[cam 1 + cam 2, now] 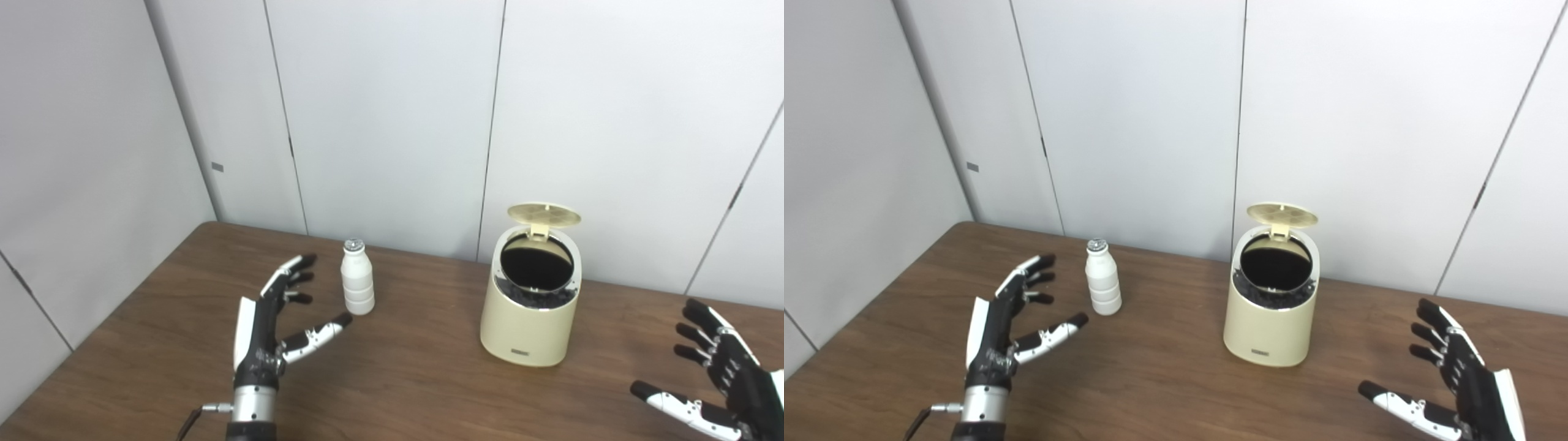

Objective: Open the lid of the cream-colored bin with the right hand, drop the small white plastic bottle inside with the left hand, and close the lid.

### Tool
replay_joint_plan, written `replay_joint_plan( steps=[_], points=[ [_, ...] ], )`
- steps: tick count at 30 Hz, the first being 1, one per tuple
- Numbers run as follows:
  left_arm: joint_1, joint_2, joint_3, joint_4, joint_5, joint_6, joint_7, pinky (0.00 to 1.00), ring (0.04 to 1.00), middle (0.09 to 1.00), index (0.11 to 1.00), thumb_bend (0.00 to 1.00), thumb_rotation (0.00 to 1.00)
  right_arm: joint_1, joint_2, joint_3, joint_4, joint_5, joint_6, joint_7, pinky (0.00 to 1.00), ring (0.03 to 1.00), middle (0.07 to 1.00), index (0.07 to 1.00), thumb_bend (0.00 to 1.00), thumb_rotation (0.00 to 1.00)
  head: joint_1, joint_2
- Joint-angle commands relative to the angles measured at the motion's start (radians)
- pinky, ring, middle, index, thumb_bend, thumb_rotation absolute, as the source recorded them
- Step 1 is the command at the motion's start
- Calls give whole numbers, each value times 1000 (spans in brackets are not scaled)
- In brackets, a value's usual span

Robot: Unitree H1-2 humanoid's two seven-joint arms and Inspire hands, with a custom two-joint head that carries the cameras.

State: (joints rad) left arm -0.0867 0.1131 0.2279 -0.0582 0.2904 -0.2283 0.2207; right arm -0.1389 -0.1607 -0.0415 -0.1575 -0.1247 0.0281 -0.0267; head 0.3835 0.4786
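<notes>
The cream-colored bin [530, 318] stands on the wooden table [398, 380], right of centre, with its round lid [544, 214] flipped up at the back and a dark opening showing. A small white plastic bottle [358, 278] with a silver cap stands upright to the bin's left. My left hand [278, 321] is open just left of the bottle, fingers spread, not touching it. My right hand [716, 373] hovers open at the lower right, well clear of the bin.
Grey wall panels [392, 122] close off the table's far edge just behind the bin and bottle. The table's left edge [110, 312] runs diagonally beside my left arm.
</notes>
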Motion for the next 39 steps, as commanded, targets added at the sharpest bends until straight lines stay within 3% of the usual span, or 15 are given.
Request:
replay_joint_plan(
  steps=[1, 7, 11, 18, 27, 39],
  points=[
    [-36, 32, -7, -7, -3, -2, -7, 587, 770, 818, 820, 736, 67, -26, 4, -1, -47, -1, -6, 1, 736, 830, 876, 859, 676, 0, -1, 3],
    [-72, 61, -34, 41, 12, 27, -12, 681, 821, 856, 869, 766, 53, -24, 6, 3, -57, 0, 11, 5, 744, 828, 874, 857, 681, 0, -6, 6],
    [-112, 84, -45, 111, 3, 13, -16, 710, 833, 870, 889, 780, 60, -21, 8, 9, -66, -3, 11, 6, 735, 827, 872, 854, 684, 0, -12, 6],
    [-165, 101, -58, 213, 11, 0, 1, 692, 819, 864, 889, 798, 78, -15, 10, 13, -88, -7, 30, 8, 733, 820, 871, 851, 688, 0, -23, 8],
    [-185, 96, -71, 266, 30, 7, 38, 703, 809, 843, 870, 791, 72, -11, 4, 15, -101, -16, 37, 12, 768, 829, 874, 845, 701, 0, -28, 11],
    [-195, 91, -86, 324, 26, -15, 61, 709, 815, 845, 865, 773, 67, -5, 3, 14, -103, -30, 34, 16, 743, 812, 864, 837, 737, 0, -35, 20]
  ],
)
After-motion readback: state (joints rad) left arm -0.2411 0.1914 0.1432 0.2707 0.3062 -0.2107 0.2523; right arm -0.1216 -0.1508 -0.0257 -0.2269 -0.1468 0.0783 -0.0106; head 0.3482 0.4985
